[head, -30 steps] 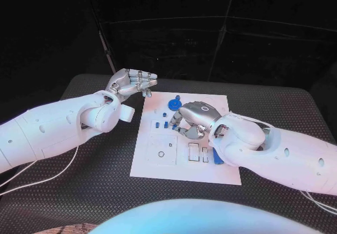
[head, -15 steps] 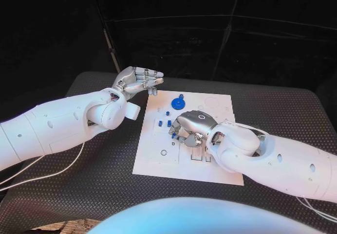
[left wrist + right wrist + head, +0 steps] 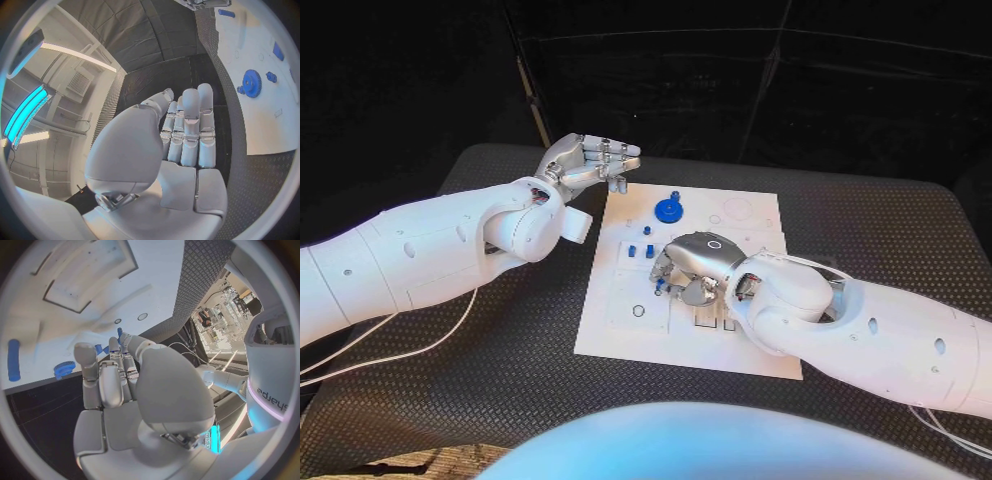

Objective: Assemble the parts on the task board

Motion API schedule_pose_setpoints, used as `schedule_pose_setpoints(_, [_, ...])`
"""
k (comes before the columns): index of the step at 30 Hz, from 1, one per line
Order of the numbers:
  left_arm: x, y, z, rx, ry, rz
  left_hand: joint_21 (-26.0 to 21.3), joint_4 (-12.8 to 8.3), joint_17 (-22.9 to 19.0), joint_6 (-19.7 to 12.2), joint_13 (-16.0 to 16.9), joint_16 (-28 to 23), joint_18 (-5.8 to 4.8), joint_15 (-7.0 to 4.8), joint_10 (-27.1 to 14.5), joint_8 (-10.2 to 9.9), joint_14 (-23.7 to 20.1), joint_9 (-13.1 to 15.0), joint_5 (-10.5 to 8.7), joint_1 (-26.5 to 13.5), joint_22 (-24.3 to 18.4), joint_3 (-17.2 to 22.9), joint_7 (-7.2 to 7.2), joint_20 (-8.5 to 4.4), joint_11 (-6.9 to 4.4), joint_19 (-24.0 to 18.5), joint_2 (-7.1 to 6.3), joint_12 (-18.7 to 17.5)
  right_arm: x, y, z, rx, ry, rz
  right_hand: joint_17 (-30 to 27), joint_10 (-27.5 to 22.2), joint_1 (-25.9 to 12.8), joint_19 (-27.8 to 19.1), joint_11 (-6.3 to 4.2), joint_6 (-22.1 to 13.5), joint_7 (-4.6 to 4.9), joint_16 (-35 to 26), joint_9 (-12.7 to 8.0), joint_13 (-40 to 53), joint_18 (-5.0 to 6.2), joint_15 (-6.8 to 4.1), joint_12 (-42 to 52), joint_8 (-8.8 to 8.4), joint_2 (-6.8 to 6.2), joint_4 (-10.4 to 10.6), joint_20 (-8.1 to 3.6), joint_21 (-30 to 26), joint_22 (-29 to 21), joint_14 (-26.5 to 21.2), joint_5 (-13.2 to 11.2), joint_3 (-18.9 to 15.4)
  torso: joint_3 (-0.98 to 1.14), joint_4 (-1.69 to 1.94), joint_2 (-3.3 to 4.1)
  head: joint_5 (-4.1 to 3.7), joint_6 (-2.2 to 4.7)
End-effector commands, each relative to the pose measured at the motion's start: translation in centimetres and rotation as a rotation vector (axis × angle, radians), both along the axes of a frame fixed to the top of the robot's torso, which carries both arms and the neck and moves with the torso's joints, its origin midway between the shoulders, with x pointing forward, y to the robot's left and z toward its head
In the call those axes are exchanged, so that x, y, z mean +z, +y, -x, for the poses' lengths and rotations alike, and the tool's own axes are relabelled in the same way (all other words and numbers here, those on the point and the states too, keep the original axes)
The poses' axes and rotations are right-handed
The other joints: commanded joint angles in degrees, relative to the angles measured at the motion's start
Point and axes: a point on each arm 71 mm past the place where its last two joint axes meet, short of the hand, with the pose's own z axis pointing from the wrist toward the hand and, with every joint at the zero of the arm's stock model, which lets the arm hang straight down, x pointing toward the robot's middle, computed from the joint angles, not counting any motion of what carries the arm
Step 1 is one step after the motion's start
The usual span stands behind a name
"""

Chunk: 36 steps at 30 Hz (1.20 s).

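Bench (image 3: 488, 380): 1, black.
Task board (image 3: 632, 330): 1, white.
Arms: 2, white.
Hands: 2, silver, namely 1 left hand (image 3: 593, 160) and 1 right hand (image 3: 692, 262).
Blue gear (image 3: 669, 211): 1.
Small blue parts (image 3: 630, 252): 5 countable in the head view, apart from the gear. Any further ones under the right hand cannot be counted.
Long blue bar (image 3: 14, 366): 1, in the right wrist view.

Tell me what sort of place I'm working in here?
Probably a robot test cell or lab bench, not a home. A white task board with cut-out slots and small blue parts, including a gear, lies on a black textured table, with dark curtain-like walls behind.
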Motion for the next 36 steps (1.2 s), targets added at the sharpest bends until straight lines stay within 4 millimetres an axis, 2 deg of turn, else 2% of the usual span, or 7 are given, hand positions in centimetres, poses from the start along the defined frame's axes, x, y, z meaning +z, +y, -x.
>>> schedule_pose_setpoints(1, [0.18,-0.15,-0.01,-0.011,-0.009,0.014,-0.3,-0.1,-0.1,0.0,-0.1,-0.4,0.72,0.01,-0.3,-0.4,-0.5,-0.1,-0.21,-0.2,-0.1,-0.3,0.45,-0.03,0.08,-0.3,0.51,0.1,-0.11,0.14,0.04,0.015,0.003,0.014,0.0,0.2,-0.7,-0.1,0.12,0.3,0.14,0.2,0.1,0.0,-0.29,-0.32,-0.3,-0.19,-0.03,0.0,0.06,0.2,0.0,2.6,0.3,0.3,0.00,0.07,0.05,0.07,-0.10])
schedule_pose_setpoints(29, [0.20,-0.21,-0.02,-0.011,-0.011,0.015,-0.4,-0.1,-0.1,0.0,-0.1,-0.4,0.72,0.03,-0.4,-0.4,-0.5,-0.1,-0.20,-0.3,-0.2,-0.3,0.49,0.00,0.11,-0.3,0.54,0.1,-0.74,0.44,-0.04,0.024,0.013,0.049,-0.1,0.3,-1.0,-0.2,0.13,0.3,0.14,0.2,0.1,0.0,-0.30,-0.29,-0.4,-0.21,0.04,0.0,0.09,0.3,0.0,2.6,0.2,0.3,0.03,-0.02,0.01,0.25,-0.22])
schedule_pose_setpoints(36, [0.20,-0.22,-0.02,-0.012,-0.010,0.015,-0.4,-0.1,-0.1,0.0,-0.1,-0.4,0.72,0.03,-0.4,-0.4,-0.5,-0.1,-0.20,-0.3,-0.2,-0.3,0.49,0.00,0.11,-0.3,0.54,0.1,-0.89,0.41,-0.14,0.020,0.010,0.065,-0.2,0.3,-1.1,-0.2,0.12,0.4,0.13,0.2,0.1,0.0,-0.29,-0.28,-0.4,-0.22,0.05,0.0,0.10,0.3,0.0,2.6,0.1,0.3,0.00,0.06,0.01,0.28,-0.22])
